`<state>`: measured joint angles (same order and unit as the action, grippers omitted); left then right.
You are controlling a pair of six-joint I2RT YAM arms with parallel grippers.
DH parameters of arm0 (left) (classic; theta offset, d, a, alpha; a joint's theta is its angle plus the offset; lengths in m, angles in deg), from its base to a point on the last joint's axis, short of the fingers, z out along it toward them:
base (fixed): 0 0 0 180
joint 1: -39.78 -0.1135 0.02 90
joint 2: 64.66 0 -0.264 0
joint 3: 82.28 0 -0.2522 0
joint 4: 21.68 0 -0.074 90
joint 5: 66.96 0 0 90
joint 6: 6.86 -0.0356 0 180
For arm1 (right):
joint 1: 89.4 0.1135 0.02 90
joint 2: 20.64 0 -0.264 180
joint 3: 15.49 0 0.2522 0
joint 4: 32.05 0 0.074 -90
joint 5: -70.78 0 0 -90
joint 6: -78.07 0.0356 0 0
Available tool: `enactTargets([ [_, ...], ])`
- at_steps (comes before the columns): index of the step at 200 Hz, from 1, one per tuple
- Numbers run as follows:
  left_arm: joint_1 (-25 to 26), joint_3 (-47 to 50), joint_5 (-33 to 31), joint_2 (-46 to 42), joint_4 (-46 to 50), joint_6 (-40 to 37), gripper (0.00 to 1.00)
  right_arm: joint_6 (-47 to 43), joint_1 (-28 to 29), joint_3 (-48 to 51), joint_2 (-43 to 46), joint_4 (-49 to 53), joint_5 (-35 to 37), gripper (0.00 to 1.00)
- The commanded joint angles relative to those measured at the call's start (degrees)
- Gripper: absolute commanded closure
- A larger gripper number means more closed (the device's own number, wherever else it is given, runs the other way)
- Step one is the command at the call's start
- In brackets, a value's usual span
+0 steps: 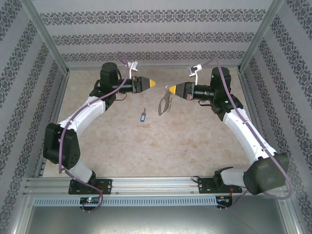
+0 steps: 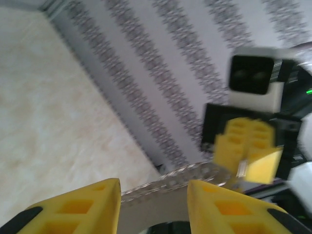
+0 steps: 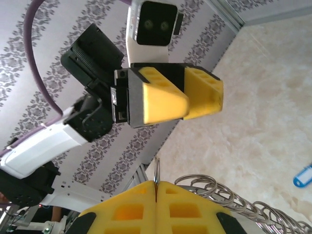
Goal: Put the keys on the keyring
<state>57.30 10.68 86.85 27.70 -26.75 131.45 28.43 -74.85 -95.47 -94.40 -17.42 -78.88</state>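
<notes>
On the left, the left arm (image 1: 83, 114) bends in from its base and reaches toward the middle of the surface (image 1: 122, 146). Its left tool (image 1: 152, 84) hangs above the far part of the surface, pointing right. From its own wrist camera we see its yellow fingers (image 2: 78, 207) standing partly apart, with nothing gripped between them.

Just right of that and nearer to us, the key (image 1: 143, 116) lies flat on the surface, blue head toward us and short silver shaft pointing away. It is free of both tools and apart from the loop.

Next comes the keyring (image 1: 164, 103). It hangs slanting down and to the left from the right tool (image 1: 170, 89), off the surface, with its row of grey metal pieces strung along one side. The right tool is pressed shut on the thin wire at the top of the loop; from its wrist camera we see the yellow fingers (image 3: 190, 207) meeting on the wire. The two tools face each other, tips near but not touching.

On the right, the right arm (image 1: 243, 131) curves back to its base.
</notes>
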Motion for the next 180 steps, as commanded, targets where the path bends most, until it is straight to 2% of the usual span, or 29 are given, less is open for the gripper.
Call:
enactTargets([
  [1,0.0,-0.3,5.2,0.4,-24.9,16.3,0.62,5.3,0.9,-1.4,0.4,-11.8,-2.0,1.0],
  [15,0.0,-1.7,5.3,1.1,-31.1,21.3,0.64,5.9,1.6,-1.5,1.5,-15.6,-0.4,1.0],
  [32,0.1,-3.8,5.3,1.6,-34.3,24.4,0.67,6.2,2.1,-1.4,2.4,-19.3,1.8,1.0],
  [87,0.9,-8.4,6.7,1.4,-30.7,23.2,0.66,15.6,2.5,0.2,0.3,-36.4,6.8,1.0],
  [129,2.6,-11.7,7.1,1.5,-24.9,18.8,0.65,15.0,3.5,-0.3,-0.4,-36.7,7.3,1.0],
  [180,3.8,-13.5,6.7,2.8,-24.4,18.0,0.63,14.2,3.9,0.1,-0.2,-36.3,8.2,1.0],
])
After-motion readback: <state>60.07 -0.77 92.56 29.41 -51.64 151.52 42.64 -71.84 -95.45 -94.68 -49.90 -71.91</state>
